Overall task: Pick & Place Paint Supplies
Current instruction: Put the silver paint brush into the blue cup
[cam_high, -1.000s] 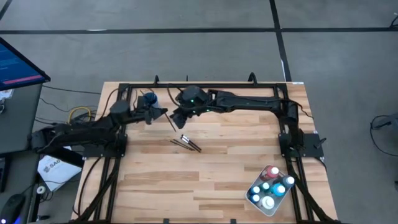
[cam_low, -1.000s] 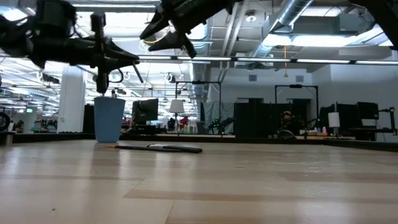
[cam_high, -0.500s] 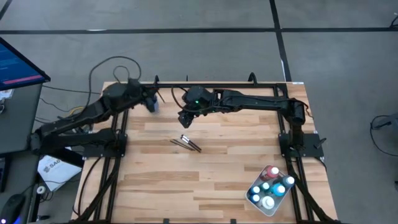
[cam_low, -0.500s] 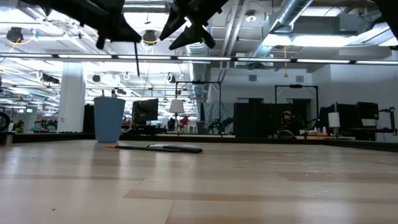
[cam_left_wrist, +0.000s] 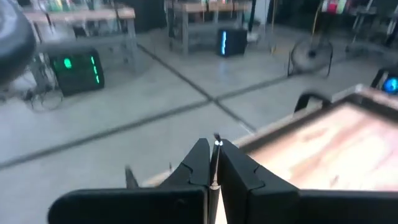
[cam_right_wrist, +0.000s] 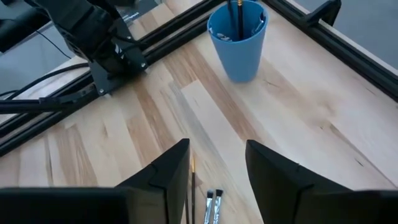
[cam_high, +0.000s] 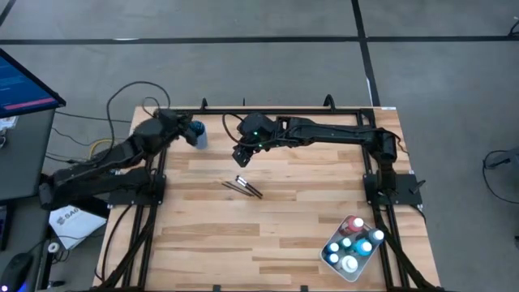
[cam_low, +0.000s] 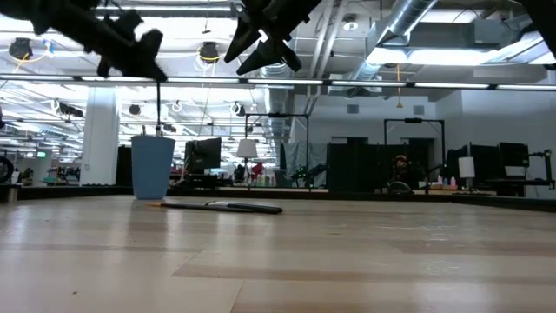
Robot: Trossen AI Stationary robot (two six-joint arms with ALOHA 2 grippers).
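Observation:
My left gripper is shut on a thin dark paintbrush and stands high over the blue cup at the table's far left. The brush hangs upright into the cup's mouth. My right gripper hovers open, high above the table's far middle. Below it, a few dark-handled brushes lie flat on the wood. Several small paint bottles stand in the white tray at the near right. My left gripper pinches the paintbrush near its upper end between its two fingertips. The fingers come nearly level and lie across the brush. The brush hangs upright below them, with its lower end inside the blue cup's mouth.
A black frame runs along the table's far edge and down both sides. The wood between the loose brushes and the tray is bare. A monitor and cables lie off the table's left side.
My left gripper has risen and swung toward the far left edge, rolling its wrist. It carried the brush from beside my right gripper to above the blue cup, and the brush has stayed upright. My right gripper has shifted slightly toward the table's right and stays open.

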